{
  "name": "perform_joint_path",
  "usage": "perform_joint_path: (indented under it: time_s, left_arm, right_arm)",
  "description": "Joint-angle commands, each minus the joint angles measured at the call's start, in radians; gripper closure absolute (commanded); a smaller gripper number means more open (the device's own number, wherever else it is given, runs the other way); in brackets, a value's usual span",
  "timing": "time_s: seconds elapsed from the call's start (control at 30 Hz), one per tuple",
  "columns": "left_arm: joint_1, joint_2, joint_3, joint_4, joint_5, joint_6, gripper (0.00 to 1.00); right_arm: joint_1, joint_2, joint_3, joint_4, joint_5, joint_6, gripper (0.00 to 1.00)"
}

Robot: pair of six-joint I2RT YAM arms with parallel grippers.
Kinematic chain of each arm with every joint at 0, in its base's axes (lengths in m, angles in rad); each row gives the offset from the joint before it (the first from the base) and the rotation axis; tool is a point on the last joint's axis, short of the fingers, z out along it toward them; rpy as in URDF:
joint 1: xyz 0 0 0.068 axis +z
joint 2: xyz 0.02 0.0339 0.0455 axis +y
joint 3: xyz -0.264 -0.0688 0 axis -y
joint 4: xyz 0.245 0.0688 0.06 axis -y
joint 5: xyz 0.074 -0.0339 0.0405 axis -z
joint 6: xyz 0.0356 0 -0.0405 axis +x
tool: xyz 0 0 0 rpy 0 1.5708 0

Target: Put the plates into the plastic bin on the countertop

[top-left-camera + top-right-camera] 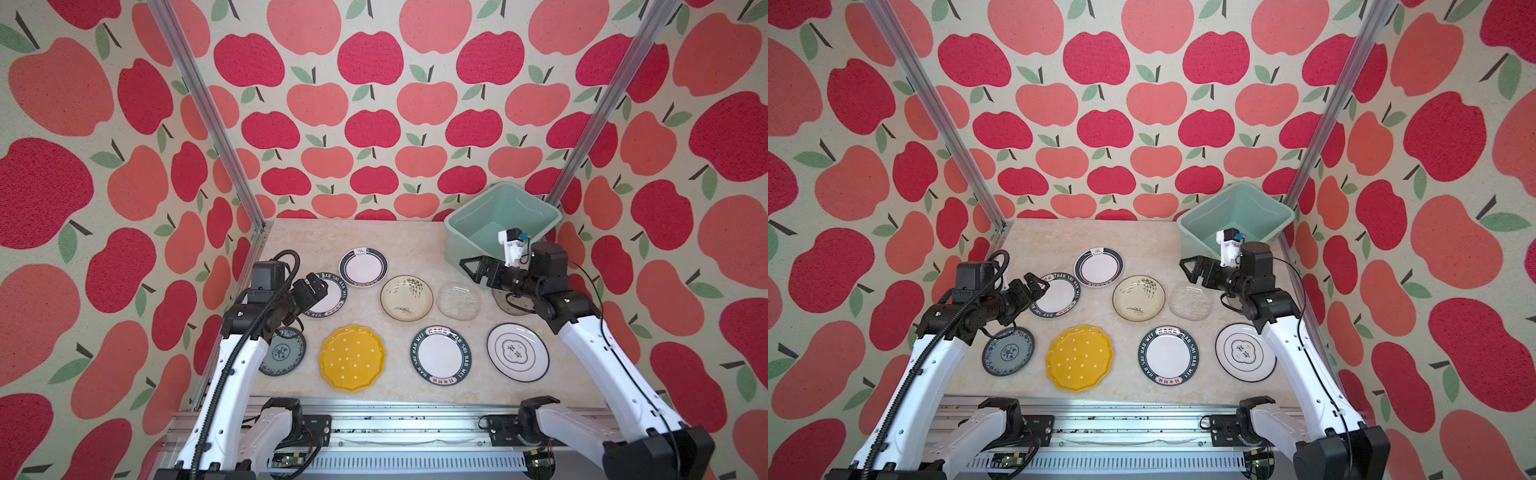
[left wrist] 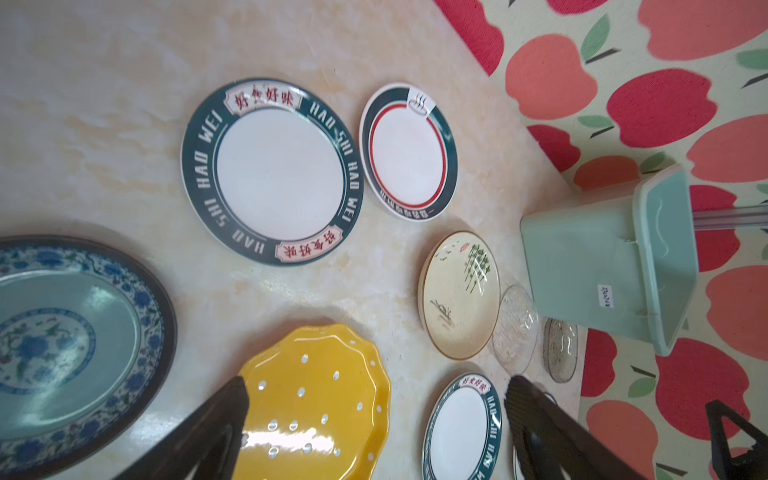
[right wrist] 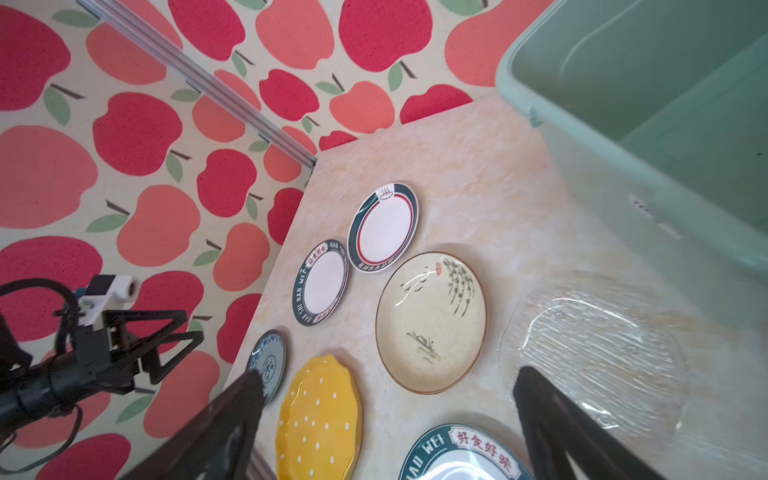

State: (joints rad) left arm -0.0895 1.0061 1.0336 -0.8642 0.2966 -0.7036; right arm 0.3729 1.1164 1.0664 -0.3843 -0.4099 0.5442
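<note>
All nine visible plates [image 1: 352, 358] lay flat on the countertop [image 1: 316, 237]. None was seen in the plastic bin [image 1: 511, 208], which stood at the far right corner, turned diagonally so that one corner pointed toward the plates.

Both grippers were held above the surface with fingers spread wide and nothing between them. The left gripper [image 1: 318, 286] was positioned over the left edge of a lettered plate [image 1: 334, 301]. The right gripper [image 1: 471, 272] was positioned just in front of the bin's near wall, pointing toward the middle of the countertop.

The deciding relation was judged as follows. The clear glass plate [image 1: 458, 300] lay below and just beside the right fingers, and the bin lay directly behind that wrist. The right arm [image 1: 590, 345] was therefore judged the nearer one for both pick and drop. As the plates were round, no long axis had to be matched, and a rim approach from any open side was judged suitable.

Limits of view were noted:
- The grey glass plate [image 2: 561, 355] was mostly covered by the right arm in both top views.
- The blue-patterned plate [image 1: 286, 355] was partly covered by the left arm [image 1: 241, 365].
- The clear glass plate's edge was hard to separate from the marbled surface.
- Part of the bin floor was hidden by the right wrist camera [image 1: 510, 245], so its emptiness could not be fully confirmed.
</note>
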Motion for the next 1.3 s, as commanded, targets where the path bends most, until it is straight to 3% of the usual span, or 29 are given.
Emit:
perform_joint_path:
  time_s: [0.0,0.27,0.47,0.77,1.27]
  left_arm:
    - [-0.048,0.058,0.009,-0.219,0.052,-0.115,0.02]
    - [-0.137,0.095,-0.099,-0.253,0.04,-0.352,0.01]
    - [-0.182,0.102,-0.159,-0.253,0.001,-0.446,0.01]
    - [-0.21,0.133,-0.254,-0.21,-0.014,-0.562,0.01]
    - [-0.251,0.186,-0.365,-0.074,-0.016,-0.629,0.01]
  right_arm:
    - [0.128,0.08,0.098,-0.213,0.086,0.004,0.03]
    - [0.417,0.392,0.301,-0.351,0.125,0.007,0.02]
    - [0.549,0.636,0.454,-0.383,0.104,0.067,0.03]
    - [0.597,0.897,0.634,-0.466,0.062,0.095,0.04]
    - [0.597,1.021,0.657,-0.425,-0.013,0.142,0.03]
